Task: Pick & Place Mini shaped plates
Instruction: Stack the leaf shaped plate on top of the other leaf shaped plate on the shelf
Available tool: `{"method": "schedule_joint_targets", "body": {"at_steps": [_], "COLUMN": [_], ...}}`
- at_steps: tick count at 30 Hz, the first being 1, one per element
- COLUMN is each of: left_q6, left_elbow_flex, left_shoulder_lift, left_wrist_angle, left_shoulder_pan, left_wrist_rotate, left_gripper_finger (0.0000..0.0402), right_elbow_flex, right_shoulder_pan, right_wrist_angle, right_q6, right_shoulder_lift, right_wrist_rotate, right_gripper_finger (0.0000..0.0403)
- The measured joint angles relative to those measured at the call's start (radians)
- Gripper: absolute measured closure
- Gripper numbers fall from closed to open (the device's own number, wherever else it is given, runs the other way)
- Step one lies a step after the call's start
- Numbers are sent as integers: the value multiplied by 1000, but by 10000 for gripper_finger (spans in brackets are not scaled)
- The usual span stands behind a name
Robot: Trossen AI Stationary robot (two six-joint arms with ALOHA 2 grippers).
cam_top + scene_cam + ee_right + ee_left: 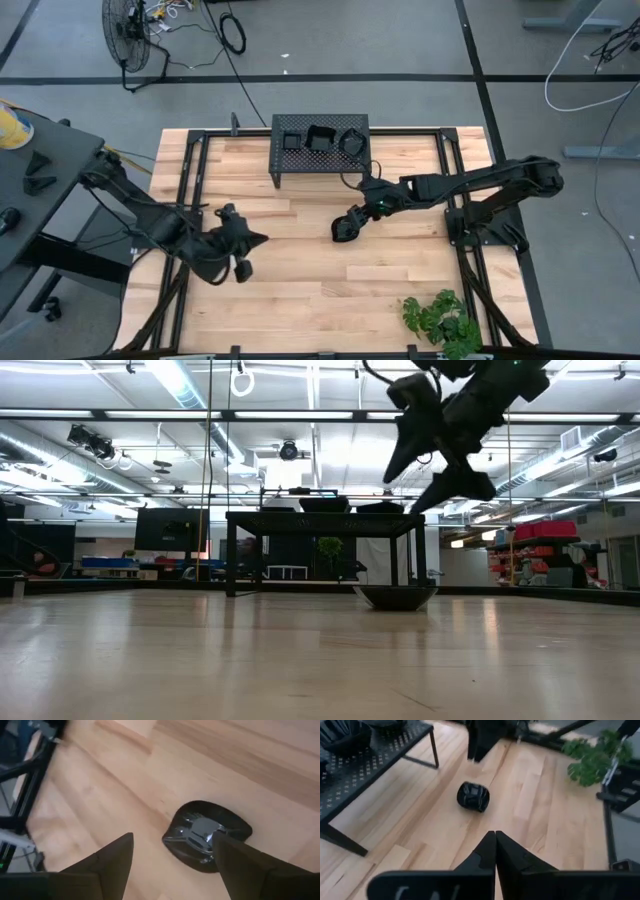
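R gripper (172, 860) above one mini plate on table, jaws wide, nothing held.

Step in hand, by my read: either a pick about to start or a release just made; can't tell which. If picking: centre the fingers across the plate (207, 836), descend straight, close on opposite rim edges; the glossy rim may slip, so close slowly and lift level. Plate lies on the table (300, 290) just in front of the perforated stand (285, 165), w/ R gripper above it in low view. L gripper (495, 851) closed tight, empty, moving above table's left side. Count: 1 plate on table; approx. 3 on stand top; 1 stand; 2 arms.
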Motion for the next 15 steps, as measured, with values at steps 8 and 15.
{"method": "schedule_joint_targets", "body": {"at_steps": [8, 15], "left_q6": [2, 5], "left_elbow_flex": [-61, -62], "left_shoulder_lift": [-88, -104], "left_wrist_angle": [13, 1], "left_shoulder_pan": [-5, -5], "left_wrist_rotate": [-12, -15], "left_gripper_finger": [397, 386], "right_elbow_flex": [0, 0], "right_shoulder_pan": [0, 5], "right_wrist_angle": [-68, -79], "right_q6": [81, 109], "right_shoulder_lift": [65, 151], "right_wrist_rotate": [4, -20], "right_gripper_finger": [133, 133]}}
